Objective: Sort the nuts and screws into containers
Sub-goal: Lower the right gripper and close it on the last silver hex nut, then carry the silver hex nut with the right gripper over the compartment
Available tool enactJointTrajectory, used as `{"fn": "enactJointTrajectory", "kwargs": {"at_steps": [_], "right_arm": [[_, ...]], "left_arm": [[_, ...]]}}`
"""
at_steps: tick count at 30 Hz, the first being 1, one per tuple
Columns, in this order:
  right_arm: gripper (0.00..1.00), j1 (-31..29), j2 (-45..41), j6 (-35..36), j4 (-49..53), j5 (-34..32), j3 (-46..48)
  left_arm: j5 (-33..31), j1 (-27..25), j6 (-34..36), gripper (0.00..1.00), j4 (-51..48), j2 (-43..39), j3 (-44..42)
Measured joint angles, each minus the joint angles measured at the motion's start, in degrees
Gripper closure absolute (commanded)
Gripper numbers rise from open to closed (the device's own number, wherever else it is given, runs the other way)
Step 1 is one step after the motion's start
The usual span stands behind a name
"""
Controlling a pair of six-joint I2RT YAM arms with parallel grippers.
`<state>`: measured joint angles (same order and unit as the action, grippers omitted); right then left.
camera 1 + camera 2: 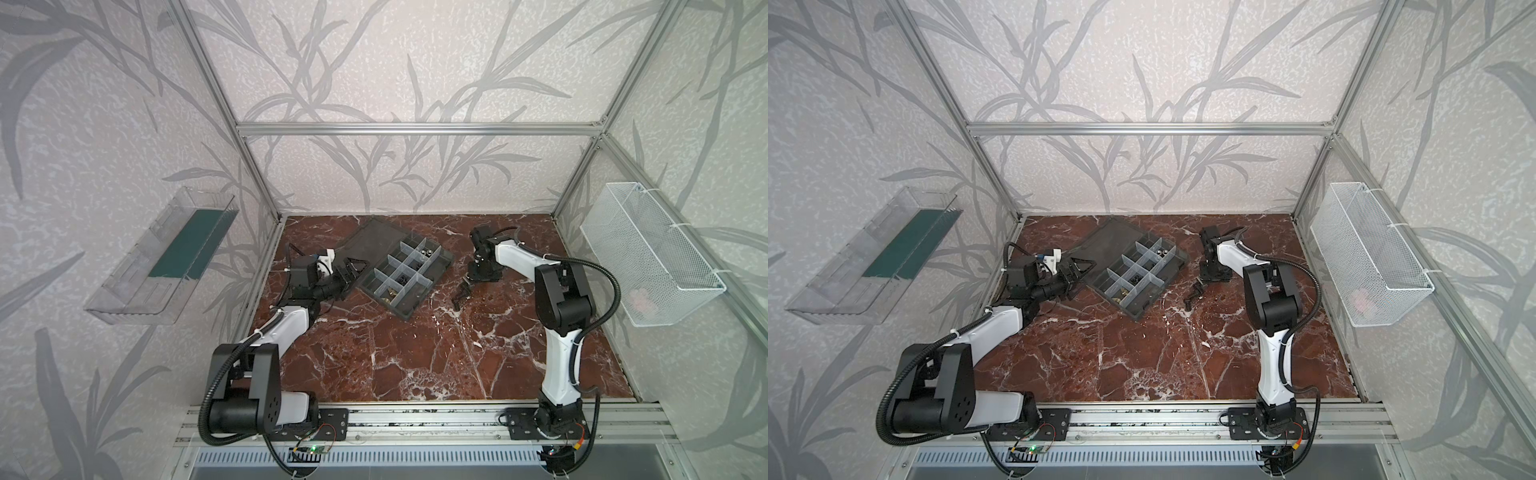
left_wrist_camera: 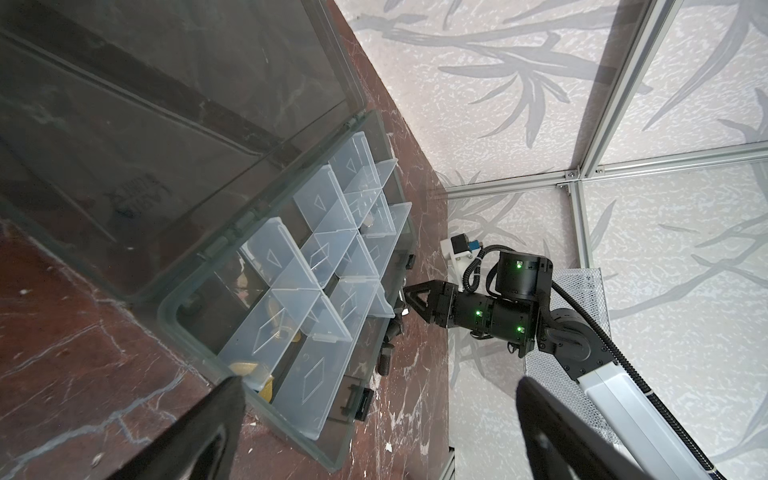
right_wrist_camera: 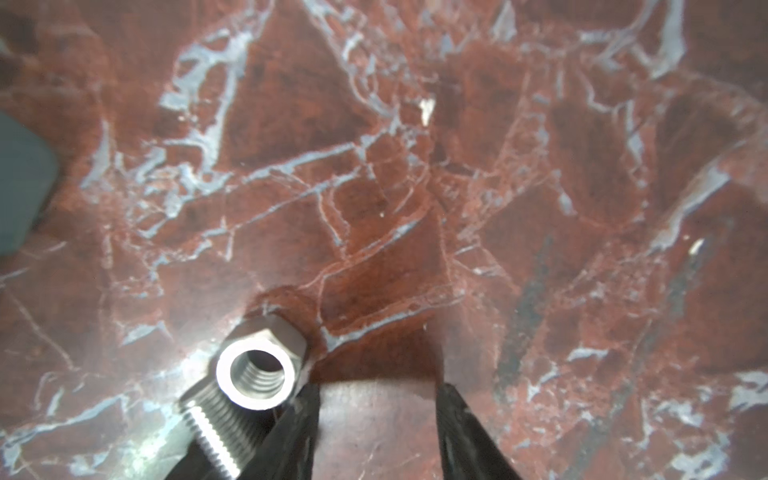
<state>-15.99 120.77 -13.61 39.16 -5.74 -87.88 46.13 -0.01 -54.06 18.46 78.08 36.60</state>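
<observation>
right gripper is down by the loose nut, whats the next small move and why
Probably slide the right gripper sideways until the silver nut sits between its fingers: they stand open over bare table, with the nut just outside one finger, beside a threaded screw. Then it could close.

Screws (image 1: 457, 306) lie right of the organizer box (image 1: 441, 262).

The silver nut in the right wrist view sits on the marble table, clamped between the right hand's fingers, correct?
Not clamped. The right wrist view shows the silver nut on the marble table just outside the right hand, beside one finger; the gap between the fingers is empty.
</observation>
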Motion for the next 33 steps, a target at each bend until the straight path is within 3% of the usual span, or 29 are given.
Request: {"fn": "enactJointTrajectory", "kwargs": {"at_steps": [33], "right_arm": [[0.52, -1.5, 5.0, 0.5, -2.0, 5.5, -6.9]], "left_arm": [[0.0, 0.0, 0.0, 0.01, 0.2, 0.2, 0.0]]}}
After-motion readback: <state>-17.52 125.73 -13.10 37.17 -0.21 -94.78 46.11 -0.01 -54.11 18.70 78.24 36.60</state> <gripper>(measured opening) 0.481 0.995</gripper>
